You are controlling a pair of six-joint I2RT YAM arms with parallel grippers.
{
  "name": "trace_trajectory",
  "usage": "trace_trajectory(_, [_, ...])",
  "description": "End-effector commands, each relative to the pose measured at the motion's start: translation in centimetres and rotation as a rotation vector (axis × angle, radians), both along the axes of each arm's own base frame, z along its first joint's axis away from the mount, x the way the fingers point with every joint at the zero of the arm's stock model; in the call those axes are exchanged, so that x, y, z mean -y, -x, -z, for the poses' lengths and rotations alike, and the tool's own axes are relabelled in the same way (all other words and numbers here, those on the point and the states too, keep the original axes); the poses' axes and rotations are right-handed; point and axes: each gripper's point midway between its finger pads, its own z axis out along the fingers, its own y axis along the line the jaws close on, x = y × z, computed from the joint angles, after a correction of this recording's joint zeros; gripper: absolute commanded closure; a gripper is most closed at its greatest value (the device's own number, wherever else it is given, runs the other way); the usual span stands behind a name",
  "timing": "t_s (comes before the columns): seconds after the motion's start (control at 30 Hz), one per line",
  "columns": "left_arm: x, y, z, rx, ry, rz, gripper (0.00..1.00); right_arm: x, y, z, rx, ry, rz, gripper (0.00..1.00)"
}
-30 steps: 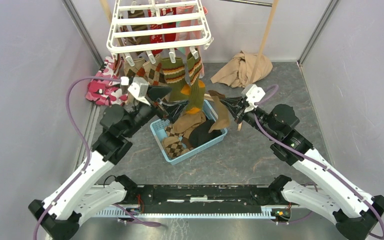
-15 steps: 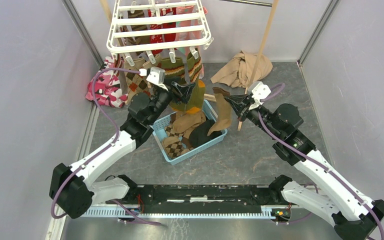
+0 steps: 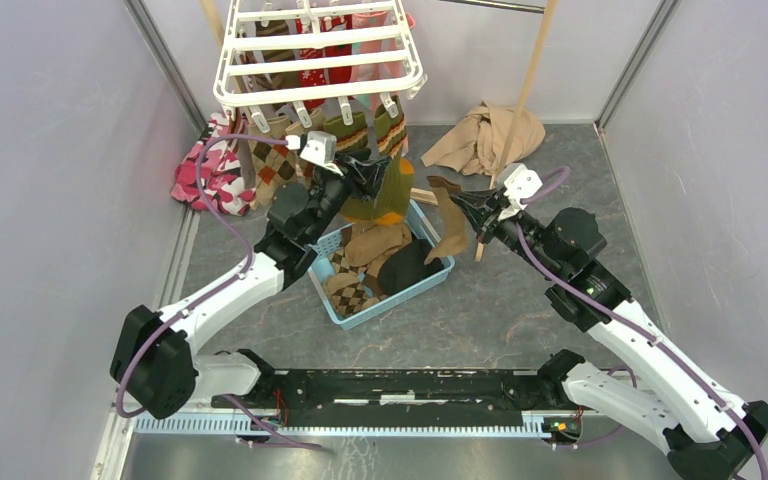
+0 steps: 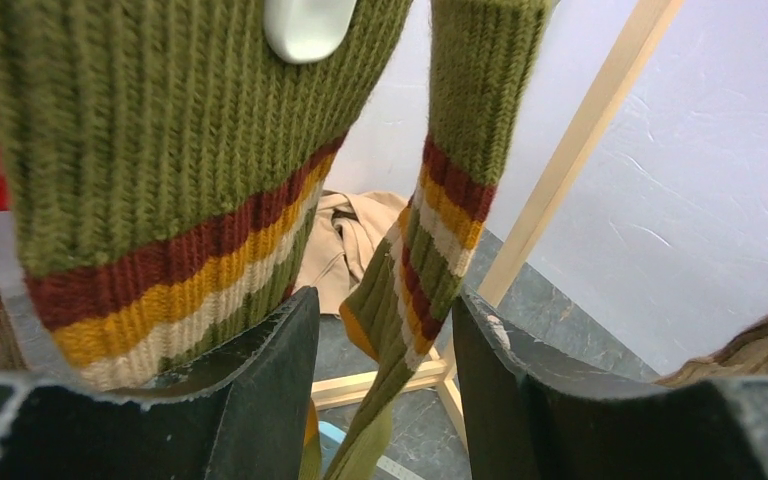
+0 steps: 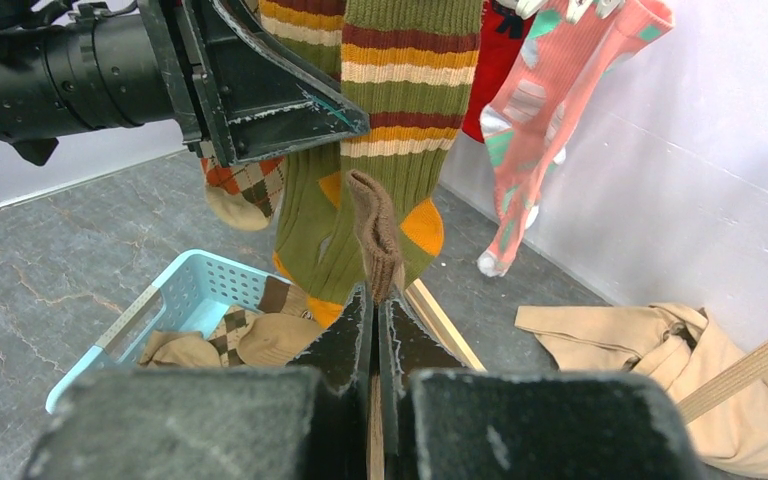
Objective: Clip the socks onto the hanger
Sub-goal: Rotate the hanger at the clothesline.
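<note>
The white hanger (image 3: 320,55) hangs at the back with several socks clipped under it. My left gripper (image 3: 368,175) is open just below its front clips. In the left wrist view (image 4: 385,310) a green striped sock (image 4: 430,230) hangs between the spread fingers. A second green sock (image 4: 160,150) hangs to the left under a white clip (image 4: 305,25). My right gripper (image 3: 465,205) is shut on a brown sock (image 3: 450,230), which dangles beside the basket. In the right wrist view (image 5: 375,300) the sock's end (image 5: 375,230) sticks up above the closed jaws.
A light blue basket (image 3: 430,275) with several tan and argyle socks sits between the arms. A beige garment (image 3: 485,135) lies at the foot of a wooden pole (image 3: 530,70). A pink camouflage cloth (image 3: 200,180) lies at the left wall. A pink sock (image 5: 540,110) hangs at the back.
My left gripper has come down and moved forward from over the basket to the hanging green socks. My right gripper has kept hold of the brown sock.
</note>
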Motion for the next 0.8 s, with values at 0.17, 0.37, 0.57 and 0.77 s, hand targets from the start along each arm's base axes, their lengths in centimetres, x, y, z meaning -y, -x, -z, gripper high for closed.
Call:
trace_trajectory(0.17, [0.3, -0.7, -3.3, 0.086, 0.060, -0.002, 0.49, 0.3, 0.3, -1.1, 0.021, -0.039, -0.004, 1.00])
trace_trajectory(0.37, [1.0, -0.5, -3.9, 0.100, 0.051, 0.038, 0.80, 0.5, 0.3, -1.2, 0.025, -0.038, 0.001, 1.00])
trace_trajectory(0.57, [0.8, 1.1, -5.3, 0.133, 0.024, 0.078, 0.98, 0.8, 0.2, -1.1, 0.030, -0.034, 0.015, 1.00])
trace_trajectory(0.77, [-0.4, 3.4, -6.2, 0.143, -0.001, 0.092, 0.98, 0.7, 0.0, -0.8, 0.025, -0.032, 0.015, 1.00])
